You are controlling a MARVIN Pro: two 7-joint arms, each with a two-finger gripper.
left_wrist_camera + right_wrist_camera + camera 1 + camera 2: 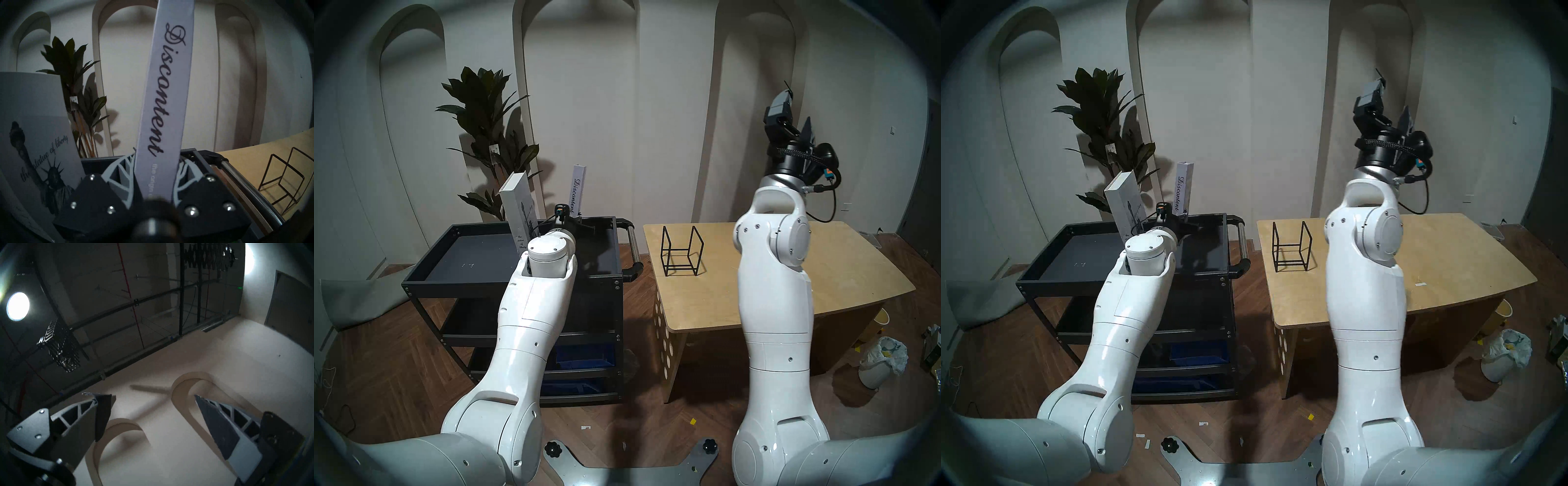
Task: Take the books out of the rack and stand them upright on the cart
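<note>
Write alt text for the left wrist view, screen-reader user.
The left gripper has its jaws shut on the lower spine of a pale lavender book titled "Discontent", held nearly upright over the black cart. A white "statue of liberty" book stands at left; an empty black wire rack sits on the wooden table at right.

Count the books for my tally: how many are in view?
2. The white Statue of Liberty book stands upright on the cart; the "Discontent" book is clamped in the left claw over it.
</note>
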